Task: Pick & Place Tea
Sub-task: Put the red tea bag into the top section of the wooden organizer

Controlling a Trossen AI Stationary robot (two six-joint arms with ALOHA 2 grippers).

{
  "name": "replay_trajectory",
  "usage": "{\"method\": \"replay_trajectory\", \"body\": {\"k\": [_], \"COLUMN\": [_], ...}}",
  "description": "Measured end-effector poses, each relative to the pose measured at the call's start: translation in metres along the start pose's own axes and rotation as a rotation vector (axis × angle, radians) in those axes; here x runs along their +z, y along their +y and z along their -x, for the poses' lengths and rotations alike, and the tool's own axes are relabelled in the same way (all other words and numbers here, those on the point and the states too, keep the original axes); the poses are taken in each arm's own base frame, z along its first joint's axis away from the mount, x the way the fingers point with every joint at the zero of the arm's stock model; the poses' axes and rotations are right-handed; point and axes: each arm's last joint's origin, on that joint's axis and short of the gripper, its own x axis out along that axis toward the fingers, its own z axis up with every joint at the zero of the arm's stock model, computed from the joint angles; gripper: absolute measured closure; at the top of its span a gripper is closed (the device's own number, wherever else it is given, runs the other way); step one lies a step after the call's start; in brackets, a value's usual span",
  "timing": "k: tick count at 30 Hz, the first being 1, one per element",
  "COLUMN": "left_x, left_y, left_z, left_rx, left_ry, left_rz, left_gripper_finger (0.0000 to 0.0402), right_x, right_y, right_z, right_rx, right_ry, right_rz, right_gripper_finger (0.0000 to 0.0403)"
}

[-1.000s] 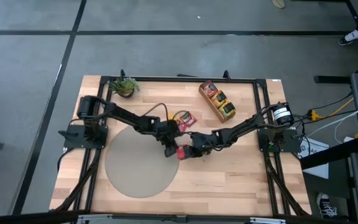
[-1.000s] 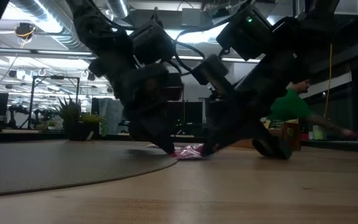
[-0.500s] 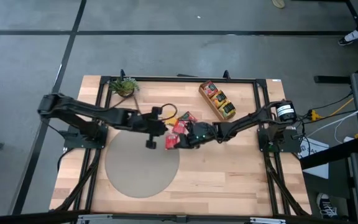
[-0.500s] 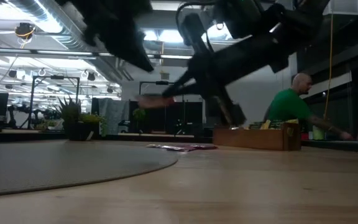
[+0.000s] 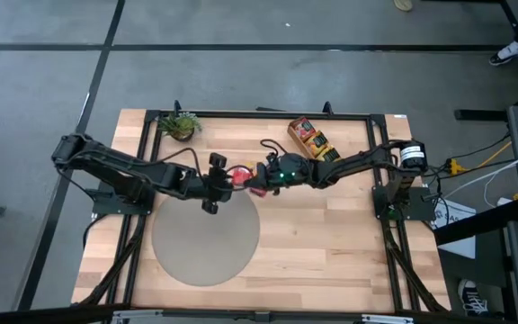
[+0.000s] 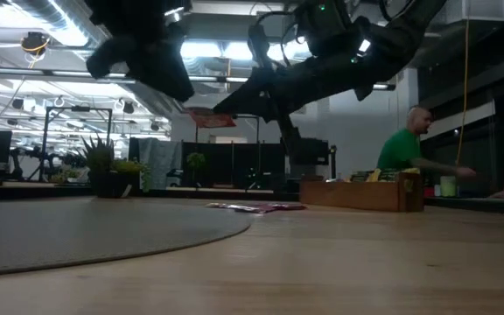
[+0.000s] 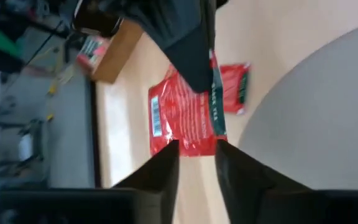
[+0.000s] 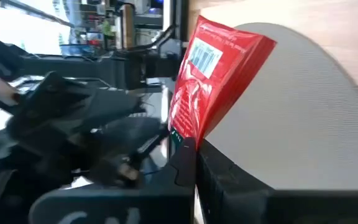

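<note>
Wooden tabletop with a grey round mat (image 5: 207,232) fills the working space, and both arms meet above the mat's far edge. Nearest the jaws is the red sachet (image 8: 213,81): the right gripper (image 8: 188,152) is clenched on its lower edge, so the packet stands straight out beyond the fingertips, long axis in line with the fingers, raised clear of the table in the low view (image 6: 213,118). The left gripper (image 7: 196,152) sits just beside it, facing it from the opposite side; its two fingers are parted with a narrow gap and hold nothing, and the sachet lies directly ahead of that gap, broad face toward the camera. It probably does not touch those fingers, though the wrist view is too blurred to be sure. So the right arm has the tea, and the left is the nearer free one.

Below, a second red sachet (image 7: 232,87) lies flat on the wood beside the mat's rim. Farther beyond the right jaws, toward the table's back edge, stands the wooden tray (image 5: 314,144) with sachets in it. A potted plant (image 5: 180,125) stands at the far left corner.
</note>
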Motion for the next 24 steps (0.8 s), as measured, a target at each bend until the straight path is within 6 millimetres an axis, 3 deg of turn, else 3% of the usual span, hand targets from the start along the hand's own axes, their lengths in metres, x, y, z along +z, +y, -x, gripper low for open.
{"method": "replay_trajectory", "body": {"k": [5,11,17,24], "left_x": [-0.002,0.0,0.005,0.004], "left_y": [-0.003,-0.007,0.002,0.01], "left_z": [-0.003,-0.002,-0.005,-0.01], "left_rx": [0.088,0.016,0.083,0.071], "left_ry": [0.066,0.031,-0.009,-0.019], "left_rz": [-0.034,-0.073,-0.06,-0.115], "left_gripper_finger": [0.0244,0.0204,0.0194,0.0214], "right_x": [0.003,0.003,0.018,0.02], "right_y": [0.003,0.002,0.002,0.007], "right_z": [0.0,0.0,0.002,0.003], "right_rx": [0.031,0.019,0.035,0.091], "right_ry": [0.012,0.015,-0.046,0.005], "right_rz": [-0.078,-0.091,-0.086,-0.121], "right_gripper_finger": [0.0399,0.0399,0.0399,0.0399]}}
